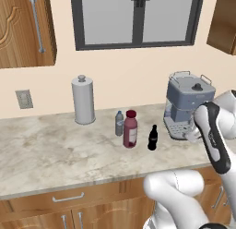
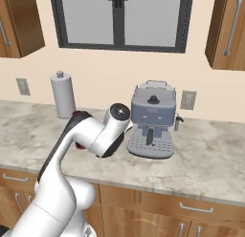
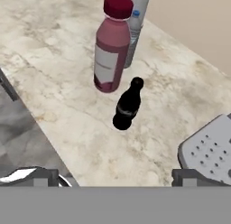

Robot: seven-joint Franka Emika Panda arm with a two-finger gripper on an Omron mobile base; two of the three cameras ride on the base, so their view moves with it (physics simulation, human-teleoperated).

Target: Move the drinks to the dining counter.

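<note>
Item: three drinks, all on the marble surface (image 1: 46,149) under the window, none yet moved to the dining counter.

- Cola bottle (image 3: 127,105): slim, black, upright, nearest the front edge of the group, between the juice bottle and the coffee machine (image 1: 186,105).
- Juice bottle (image 3: 110,49): wider, dark red with a red cap, upright, just beside the cola bottle.
- Water bottle (image 1: 119,123): clear grey-blue, upright, directly behind the juice bottle and close to it; whether they touch cannot be told.
- Grey canister (image 1: 83,101) with a knob: stands apart toward the wall; not one of the drinks.

Step in hand: approach for the first pickup, judged from the claw's aim. The cola bottle sits closest to the centre of the hand view and looks the likely first target.

Claw (image 3: 115,178): spread wide, holding nothing; its two fingertips sit at the far sides of the hand view, above the surface and short of the cola bottle.

Arm pose: elbow folded high in front of the coffee machine, forearm angled down toward the bottles.

Next move calls for: lowering to straddle the cola bottle's body without knocking the juice bottle beside it, then closing and lifting straight up.
</note>
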